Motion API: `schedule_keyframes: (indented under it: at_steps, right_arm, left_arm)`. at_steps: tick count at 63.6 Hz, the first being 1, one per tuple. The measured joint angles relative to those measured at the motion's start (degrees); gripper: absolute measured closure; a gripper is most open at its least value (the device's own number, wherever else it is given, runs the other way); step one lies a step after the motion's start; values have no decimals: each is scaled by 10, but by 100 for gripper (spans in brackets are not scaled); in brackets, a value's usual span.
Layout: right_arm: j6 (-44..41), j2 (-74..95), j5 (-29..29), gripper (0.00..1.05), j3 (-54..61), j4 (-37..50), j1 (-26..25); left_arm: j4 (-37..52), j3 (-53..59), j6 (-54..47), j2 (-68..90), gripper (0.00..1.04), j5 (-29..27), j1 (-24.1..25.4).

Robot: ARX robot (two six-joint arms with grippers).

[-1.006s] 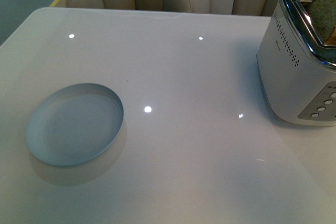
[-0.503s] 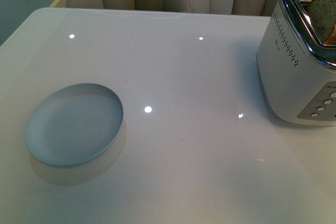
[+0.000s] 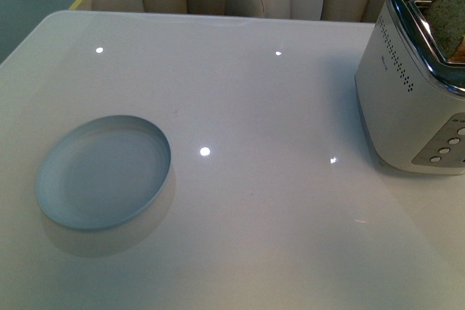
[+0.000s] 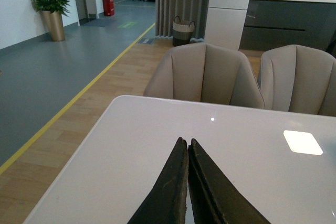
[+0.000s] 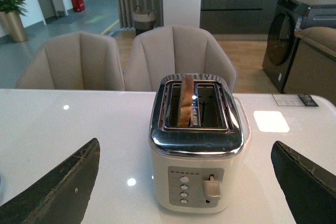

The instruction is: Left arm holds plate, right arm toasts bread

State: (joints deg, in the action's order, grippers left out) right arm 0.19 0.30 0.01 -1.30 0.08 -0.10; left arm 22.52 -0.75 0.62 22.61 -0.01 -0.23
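- Left wrist view shows our left arm with its two dark fingers pressed together, tip to tip, holding nothing, above a bare stretch of the white bench.
- Our plate does not appear in that view; in the front view it lies flat on the bench at our left, empty, with neither arm near it.
- Right wrist view shows our right gripper spread wide, one finger at each side of the picture, nothing between them but open air.
- Between and beyond those fingers stands the white toaster, apart from both.
- Our bread stands upright in one of the toaster's two slots, its top edge poking above the chrome lid; the other slot is empty.
- The toaster's lever sits beside a column of round buttons on its front.
- Beige chairs line the far edge of the bench.
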Motion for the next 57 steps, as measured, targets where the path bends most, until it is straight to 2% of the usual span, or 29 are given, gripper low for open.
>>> schedule_keyframes:
  at_steps: [38,45,57]
  right_arm:
    - [0,0,0,9,0,0,0]
    - [0,0,0,9,0,0,0]
    - [0,0,0,9,0,0,0]
  left_arm:
    - [-125,0,0,-126,102,0,0]
    - [-219,0,0,-208,102,0,0]
    - [-224,0,0,-222,102,0,0]
